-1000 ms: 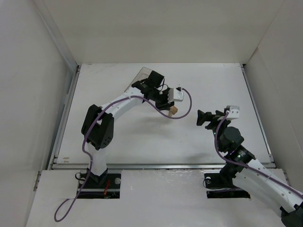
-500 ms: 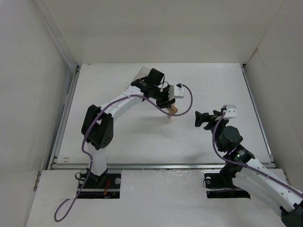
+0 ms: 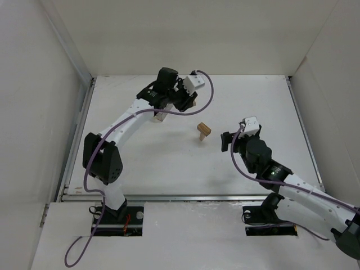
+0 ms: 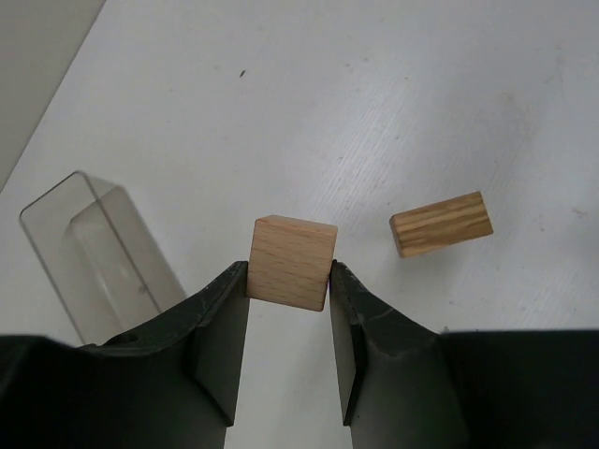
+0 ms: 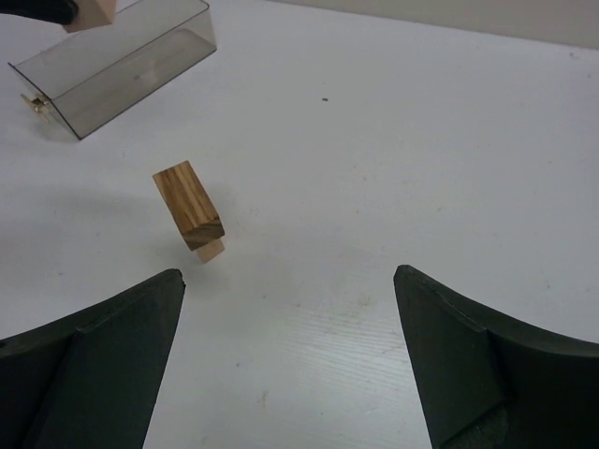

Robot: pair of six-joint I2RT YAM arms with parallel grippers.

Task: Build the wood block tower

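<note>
**Clerk:** What is noted around the work, and what blocks the view?

**Inspector:** A white table [image 3: 253, 95] enclosed by plain white walls [image 3: 169, 34] is recorded. A clear plastic box [image 4: 94, 243] is found lying on the table toward its far left. In the top view the box is covered by the left arm [image 3: 126, 121].

**Clerk:** And the claws?

**Inspector:** The left claw [image 4: 290, 281] is found clamped on a single light wooden block [image 4: 292, 254]. The block is gripped by two opposite faces, and the jaws are drawn in to its width. The right claw [image 5: 288, 276] is recorded with its jaws spread wide and nothing held or touched.

**Clerk:** Where is the tower placed?

**Inspector:** The wood block tower [image 3: 203, 131] is seen near the middle of the table, between the two claws and apart from both. Two pieces are made out: a darker-grained block laid crosswise on a small upright one. From the left wrist it is seen to the right of the held block, with the box to the left.

**Clerk:** What is in the box?

**Inspector:** Only the white table is seen through its walls.
</note>
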